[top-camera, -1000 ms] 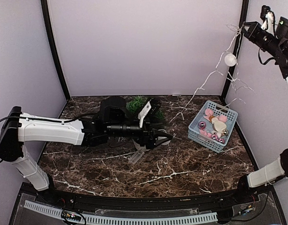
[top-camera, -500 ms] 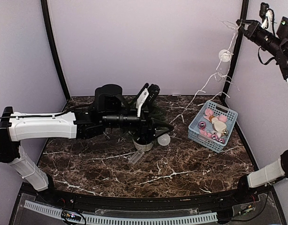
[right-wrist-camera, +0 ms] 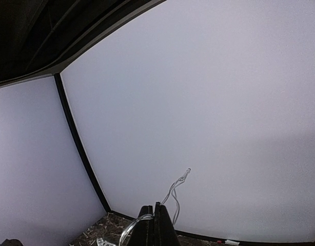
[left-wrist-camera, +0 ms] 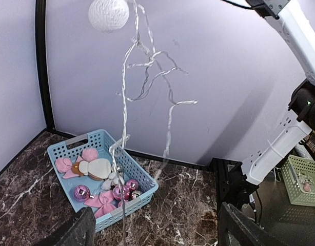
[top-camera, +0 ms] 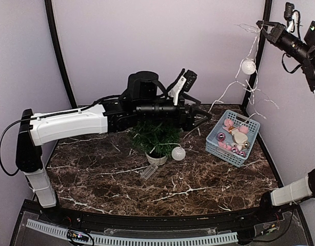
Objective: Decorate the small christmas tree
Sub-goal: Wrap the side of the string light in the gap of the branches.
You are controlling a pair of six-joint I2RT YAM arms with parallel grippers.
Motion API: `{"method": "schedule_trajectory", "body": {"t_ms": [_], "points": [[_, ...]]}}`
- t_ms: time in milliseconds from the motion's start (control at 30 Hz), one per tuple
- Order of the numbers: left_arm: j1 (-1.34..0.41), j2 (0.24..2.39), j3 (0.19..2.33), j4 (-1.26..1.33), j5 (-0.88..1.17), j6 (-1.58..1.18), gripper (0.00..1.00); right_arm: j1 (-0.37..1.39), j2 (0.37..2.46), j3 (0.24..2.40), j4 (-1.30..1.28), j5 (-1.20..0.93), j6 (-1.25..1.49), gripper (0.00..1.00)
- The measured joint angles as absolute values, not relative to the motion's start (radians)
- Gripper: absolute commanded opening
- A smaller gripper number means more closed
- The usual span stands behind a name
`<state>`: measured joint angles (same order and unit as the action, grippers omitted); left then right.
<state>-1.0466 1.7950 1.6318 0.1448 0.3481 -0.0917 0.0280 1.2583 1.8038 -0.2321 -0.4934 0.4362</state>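
Near the middle of the counter (top-camera: 96, 171): the small christmas tree (top-camera: 155, 137). Stands upright in a pale round pot (top-camera: 156, 159), dark green and bushy, its crown partly hidden under the left arm. Just right of the pot, a white ball ornament (top-camera: 178, 153) on the marble, contact with the pot hard to judge. In front of the pot, a small clear piece (top-camera: 149, 171), lying flat, too small to name.

Above the tree and reaching rightward, the left tool (top-camera: 204, 120): fingers (left-wrist-camera: 70, 233) spread wide in the wrist view. Between them hangs the string of lights (left-wrist-camera: 123, 110), touching neither as far as can be seen.

Further right, a blue basket (top-camera: 222, 146) on the counter, well apart from the tree. Holds pink baubles, pink bows and a pale flat ornament.

High in the right rear corner, the right tool (top-camera: 265, 26): fingers pressed together, pinching the upper end of the string. Carries a white globe (top-camera: 248, 66) a little below that grip, then trails down in loose kinks toward the basket's far side.
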Motion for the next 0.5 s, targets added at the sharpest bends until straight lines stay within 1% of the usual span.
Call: {"method": "schedule_trajectory", "body": {"t_ms": [100,133,167,200,300,367,400,433,467,500], "points": [[-1.047,1.856,1.697,0.106,0.350,-0.091,0.78,0.028,1.258,1.800,-0.223,-0.506,0.440,0.00],[-1.047,1.877,1.720,0.092,0.351,-0.093,0.74,0.028,1.258,1.799,-0.222,-0.507,0.443,0.00],[-1.047,1.896,1.741,0.081,0.351,-0.089,0.72,0.028,1.258,1.798,-0.220,-0.510,0.443,0.00],[-1.047,1.912,1.759,0.070,0.351,-0.090,0.66,0.028,1.258,1.797,-0.216,-0.513,0.444,0.00],[-1.047,1.949,1.801,0.049,0.352,-0.088,0.60,0.028,1.257,1.789,-0.207,-0.522,0.447,0.00],[-1.047,1.968,1.825,0.041,0.354,-0.082,0.54,0.028,1.255,1.780,-0.203,-0.525,0.447,0.00],[-1.047,1.975,1.836,0.034,0.355,-0.080,0.47,0.028,1.253,1.773,-0.202,-0.526,0.447,0.00],[-1.047,1.980,1.848,0.029,0.355,-0.079,0.43,0.028,1.252,1.769,-0.202,-0.527,0.447,0.00],[-1.047,1.987,1.860,0.027,0.356,-0.076,0.36,0.028,1.250,1.762,-0.201,-0.528,0.447,0.00],[-1.047,1.993,1.871,0.026,0.355,-0.072,0.33,0.028,1.249,1.758,-0.201,-0.529,0.447,0.00]]}}
